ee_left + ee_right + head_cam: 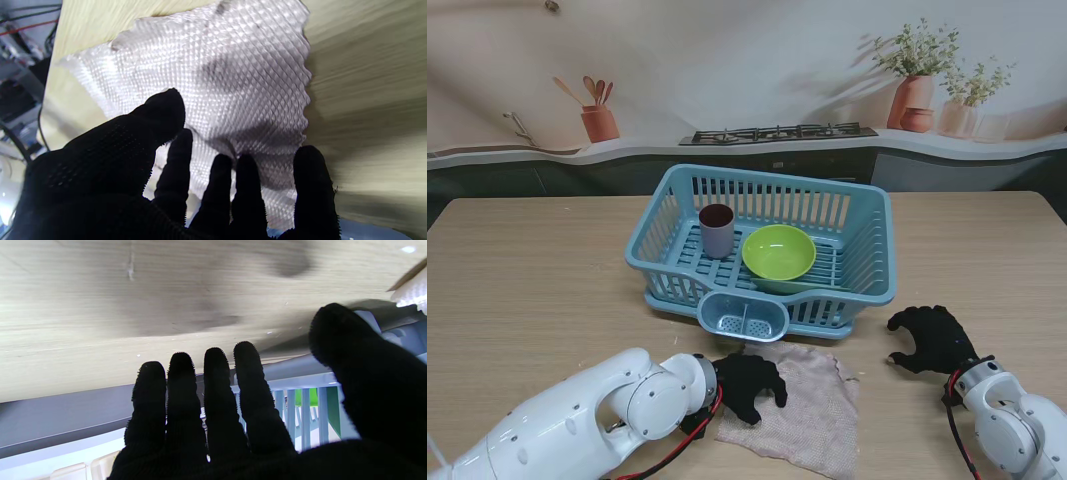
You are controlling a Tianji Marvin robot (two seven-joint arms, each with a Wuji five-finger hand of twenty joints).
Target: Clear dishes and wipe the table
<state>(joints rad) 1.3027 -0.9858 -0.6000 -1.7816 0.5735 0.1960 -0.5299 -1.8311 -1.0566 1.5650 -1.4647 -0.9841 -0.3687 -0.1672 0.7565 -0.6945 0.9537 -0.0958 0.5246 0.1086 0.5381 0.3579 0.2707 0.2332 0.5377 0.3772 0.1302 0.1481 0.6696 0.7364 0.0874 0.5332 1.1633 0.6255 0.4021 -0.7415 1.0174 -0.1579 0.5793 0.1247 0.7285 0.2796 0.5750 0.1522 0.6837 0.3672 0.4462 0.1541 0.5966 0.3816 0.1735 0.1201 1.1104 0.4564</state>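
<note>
Dishes look cleared already: the brown cup (717, 229) stands upright and the green bowl (779, 251) sits open side up just beside it, both inside the blue dish rack (867, 215). No other dish shows on the counter (527, 280). So I think 1 job is done and 1 job is left, the wiping.

The pinkish cloth (802, 405) lies spread flat on the counter, right in front of the rack and nearer to me. Its far edge just about touches the small cutlery cup (743, 318) on the rack's front. The cloth is a bumpy, 4-sided shape. Its long way runs from the rack toward me, leaning a bit to the right, and 1 corner points at the near edge of the counter.

The left hand (749, 385) rests on the left edge of the cloth. Its fingers (245, 186) are spread and lie down on the weave, palm down. They press on it and do not pinch or lift it, so this hand is not gripping.

The right hand (935, 340) is well apart from the cloth, near the rack's right corner. Its fingers (217, 390) are spread out and hold nothing.

Wiping looks like it is only starting, since the cloth sits in 1 small spot and most of the counter is not covered.
</note>
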